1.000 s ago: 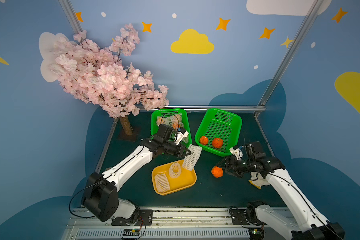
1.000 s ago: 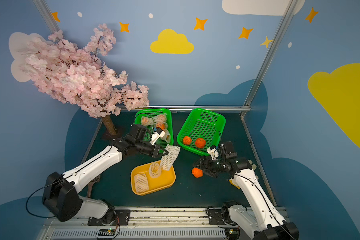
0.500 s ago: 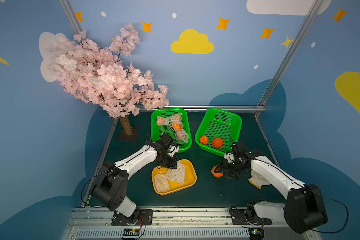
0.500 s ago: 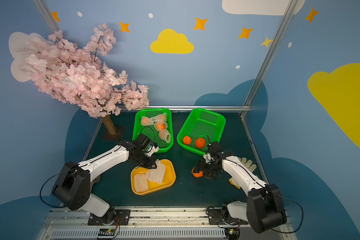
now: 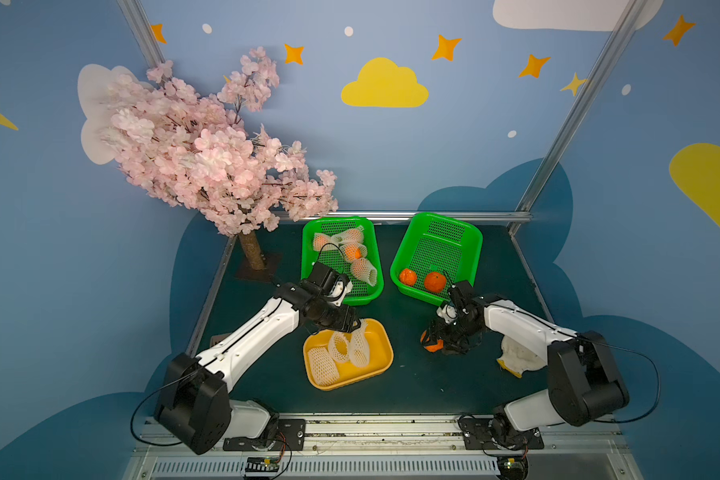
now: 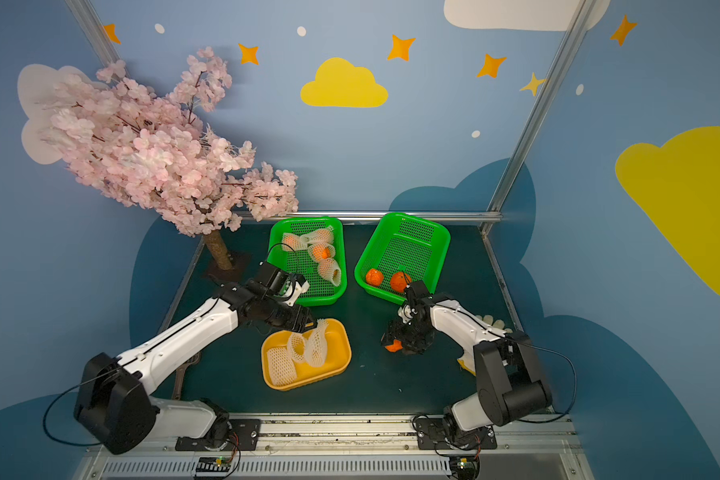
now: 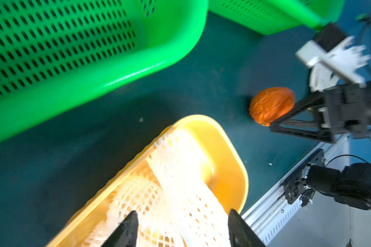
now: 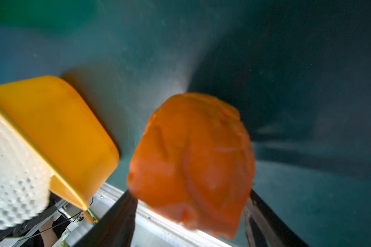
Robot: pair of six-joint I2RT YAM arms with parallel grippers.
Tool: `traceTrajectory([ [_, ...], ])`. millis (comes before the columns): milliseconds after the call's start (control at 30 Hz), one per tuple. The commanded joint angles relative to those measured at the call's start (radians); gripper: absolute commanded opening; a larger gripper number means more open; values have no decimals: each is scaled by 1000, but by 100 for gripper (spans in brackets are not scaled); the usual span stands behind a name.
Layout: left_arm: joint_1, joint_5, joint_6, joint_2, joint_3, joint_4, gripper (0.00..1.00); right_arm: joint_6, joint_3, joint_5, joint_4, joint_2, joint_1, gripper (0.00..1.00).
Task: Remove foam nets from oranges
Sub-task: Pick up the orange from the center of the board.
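**Nets in the tray, one bare orange between fingers**

In both top views: poises the left pincer [image 5: 350, 328] [image 6: 308, 325] wide open at the rim of the yellow tray [image 5: 381, 357], with a foam net [image 5: 360, 347] standing on end just under its tips and two more nets [image 5: 321, 368] beside that one. Brackets a bare orange [image 5: 431, 347] on or just above the desk [image 5: 412, 386] with the right pincer [image 5: 437, 344]. Shows netted oranges [image 5: 360, 269] in the green basket [image 5: 308, 249] behind the left pincer's wrist, and two peeled-free oranges [image 5: 408, 276] in the second green basket [image 5: 470, 245] behind the right pincer's wrist.

In the left wrist view: shows both fingers [image 7: 126, 231] well apart, the foam net [image 7: 180, 171] lying slack in the tray between and ahead of them.

In the right wrist view: shows the bare orange [image 8: 191, 154] filling the gap between the fingers; cannot tell through the blur whether the pads press it.
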Motion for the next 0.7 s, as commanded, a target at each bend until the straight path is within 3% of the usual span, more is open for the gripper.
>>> traceTrajectory([
  [0, 4, 16, -72, -67, 16, 10, 73, -5, 18, 52, 65, 17, -2, 69],
  [167, 4, -12, -91, -149, 21, 3, 78, -2, 7, 67, 96, 14, -1, 68],
  [400, 4, -47, -91, -249, 61, 6, 84, 6, 1, 120, 113, -7, 1, 80],
  [667, 6, -55, -67, -285, 100, 5, 87, 33, -8, 162, 214, 27, 6, 82],
])
